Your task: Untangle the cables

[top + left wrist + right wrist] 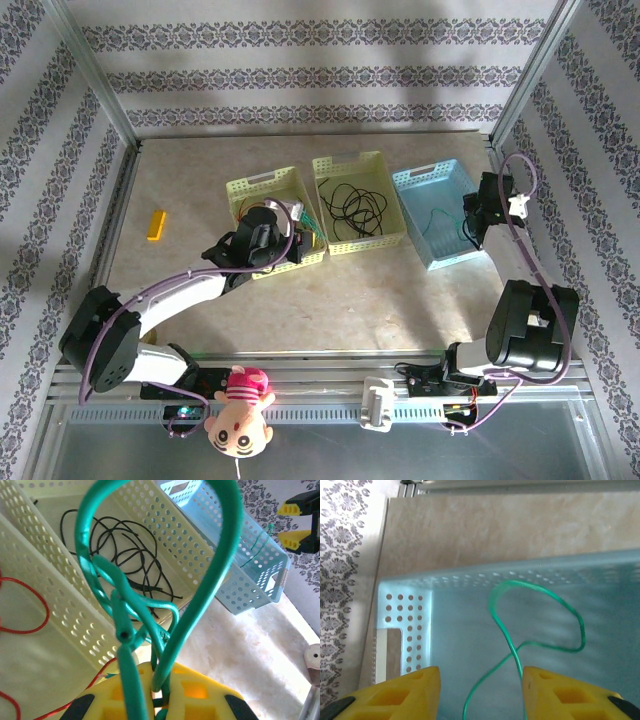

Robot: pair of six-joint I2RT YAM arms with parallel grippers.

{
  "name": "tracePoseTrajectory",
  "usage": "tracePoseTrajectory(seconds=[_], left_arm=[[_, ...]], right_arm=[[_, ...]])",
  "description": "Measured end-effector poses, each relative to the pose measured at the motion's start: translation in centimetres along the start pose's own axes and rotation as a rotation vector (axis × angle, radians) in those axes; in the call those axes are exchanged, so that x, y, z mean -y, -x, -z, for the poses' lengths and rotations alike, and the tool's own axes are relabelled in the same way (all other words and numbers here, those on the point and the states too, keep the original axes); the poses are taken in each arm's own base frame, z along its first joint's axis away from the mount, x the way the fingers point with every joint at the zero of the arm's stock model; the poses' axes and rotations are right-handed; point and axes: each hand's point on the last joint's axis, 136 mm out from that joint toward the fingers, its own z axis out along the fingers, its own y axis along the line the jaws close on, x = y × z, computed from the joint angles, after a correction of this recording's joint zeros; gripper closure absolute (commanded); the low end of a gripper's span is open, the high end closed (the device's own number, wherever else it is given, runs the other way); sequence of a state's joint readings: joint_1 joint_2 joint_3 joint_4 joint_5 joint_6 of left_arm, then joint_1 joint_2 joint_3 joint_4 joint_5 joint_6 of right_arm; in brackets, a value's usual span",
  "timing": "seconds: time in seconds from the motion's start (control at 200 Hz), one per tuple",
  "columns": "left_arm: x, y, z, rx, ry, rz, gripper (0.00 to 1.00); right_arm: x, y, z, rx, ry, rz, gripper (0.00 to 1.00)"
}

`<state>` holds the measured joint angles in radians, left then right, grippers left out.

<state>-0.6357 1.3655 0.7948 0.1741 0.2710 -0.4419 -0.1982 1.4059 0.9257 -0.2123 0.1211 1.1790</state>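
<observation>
My left gripper (160,682) is shut on a bunch of green cable (200,605) that loops up close to the camera. From above, this gripper (277,238) hangs over the right edge of the left yellow basket (262,181), where a red cable (31,611) lies. A black cable (355,205) is coiled in the middle yellow basket (350,160). My right gripper (480,682) is open, low over the blue basket (405,630). A thin green cable (547,597) lies on the basket's floor, one strand running between the yellow fingers (555,690).
The three baskets stand side by side at the table's middle back, the blue basket (425,176) at the right. A small yellow block (156,224) lies at the far left. A doll (238,412) hangs on the front rail. Metal frame posts border the table.
</observation>
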Motion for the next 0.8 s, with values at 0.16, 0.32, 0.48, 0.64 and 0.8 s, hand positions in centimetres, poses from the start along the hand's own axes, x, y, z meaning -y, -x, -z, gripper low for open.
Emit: tracePoseTrajectory(seconds=[0.16, 0.32, 0.48, 0.64, 0.8], left_arm=[[1.4, -0.4, -1.0, -0.018, -0.043, -0.014, 1.0], [3.6, -0.8, -2.0, -0.035, -0.122, -0.031, 1.0], [5.6, -1.5, -3.2, -0.055, -0.222, -0.022, 1.0], [7.2, -1.5, -3.7, -0.059, -0.32, 0.011, 1.0], [8.7, -1.1, -3.5, -0.069, -0.393, 0.018, 1.0]], right_arm=[[1.0, -0.8, 2.7, -0.029, 0.023, 0.009, 0.5], [0.2, -3.3, 7.4, -0.083, 0.155, 0.123, 0.49], [-2.4, -10.5, 11.0, -0.345, 0.378, 0.384, 0.49], [-1.8, -19.5, 13.5, -0.73, 0.521, 0.624, 0.51], [-1.5, -24.2, 17.3, -0.906, 0.67, 0.779, 0.53]])
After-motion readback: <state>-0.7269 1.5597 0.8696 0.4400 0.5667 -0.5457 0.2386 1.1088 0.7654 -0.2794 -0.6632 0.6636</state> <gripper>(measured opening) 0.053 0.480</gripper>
